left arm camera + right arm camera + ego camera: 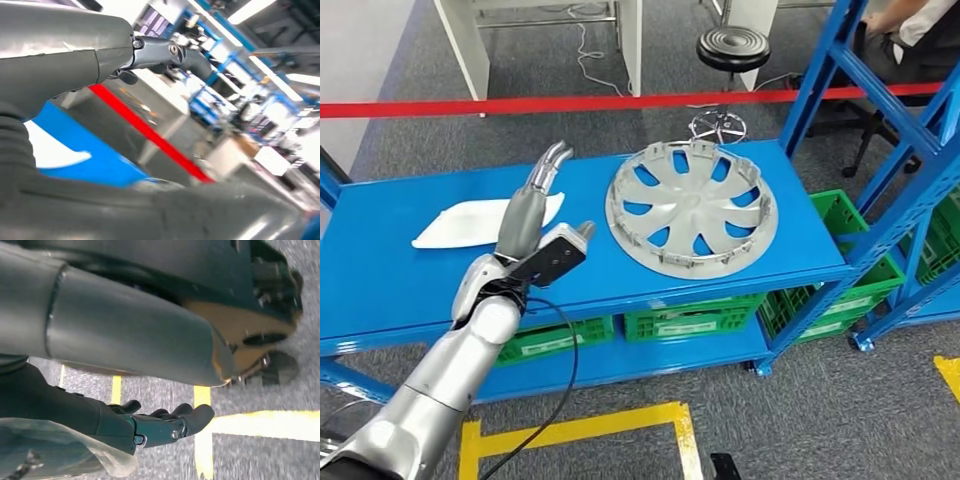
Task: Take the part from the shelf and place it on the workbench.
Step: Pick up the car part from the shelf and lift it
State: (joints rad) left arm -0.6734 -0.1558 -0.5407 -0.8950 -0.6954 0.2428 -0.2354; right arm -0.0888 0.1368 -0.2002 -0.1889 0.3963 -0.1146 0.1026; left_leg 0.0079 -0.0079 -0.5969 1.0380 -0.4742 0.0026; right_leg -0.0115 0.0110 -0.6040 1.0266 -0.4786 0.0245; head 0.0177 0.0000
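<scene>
A silver wheel cover [690,206] lies flat on the right half of the blue shelf top [388,260]. A flat white part [475,222] lies on the left half. My left hand [533,203] hovers over the right end of the white part with fingers stretched out and close together, holding nothing. In the left wrist view the fingers [166,50] reach forward above the white part [56,150] and the blue shelf [98,162]. My right hand [166,422] hangs over the floor, fingers loosely extended and empty.
Green crates [682,322] fill the lower shelf level. Blue rack uprights [893,160] stand at the right. A red tape barrier [546,104] runs behind the shelf, with a black stool [733,48] and a seated person [909,25] beyond. Yellow floor tape [576,428] marks the near side.
</scene>
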